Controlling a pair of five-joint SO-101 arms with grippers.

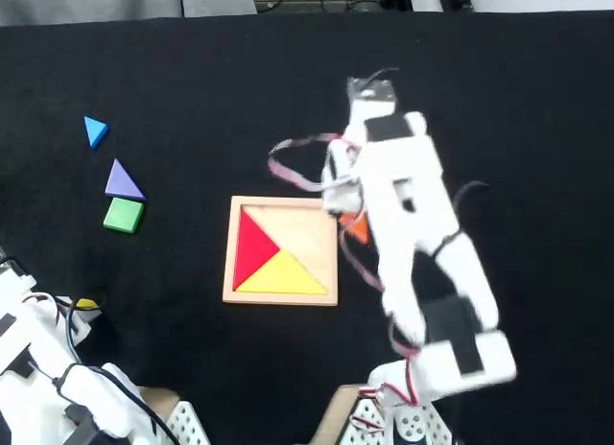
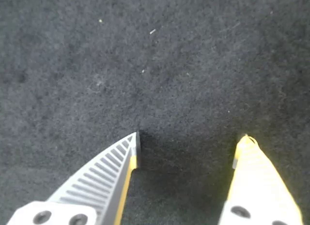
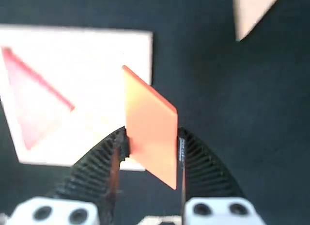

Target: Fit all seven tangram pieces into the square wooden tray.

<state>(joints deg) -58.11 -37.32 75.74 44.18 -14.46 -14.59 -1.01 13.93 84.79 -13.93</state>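
Note:
The square wooden tray (image 1: 233, 272) lies mid-table with a red triangle (image 1: 253, 245) and a yellow triangle (image 1: 281, 275) in it. My right gripper (image 3: 151, 137) is shut on an orange parallelogram (image 3: 150, 118), held flat just off the tray's right rim (image 3: 140, 40); the orange piece (image 1: 357, 229) peeks out beside the arm in the high view. The red triangle (image 3: 34, 104) shows behind it. At the front left, my left gripper (image 2: 191, 140) stands open over bare black cloth, nothing between its fingers. A blue triangle (image 1: 95, 130), purple triangle (image 1: 122, 180) and green square (image 1: 124, 215) lie far left.
A pale pink piece (image 3: 252, 9) lies on the cloth beyond the tray's corner. A loose pink cable (image 1: 288, 167) loops from the right arm behind the tray. Black cloth covers the table.

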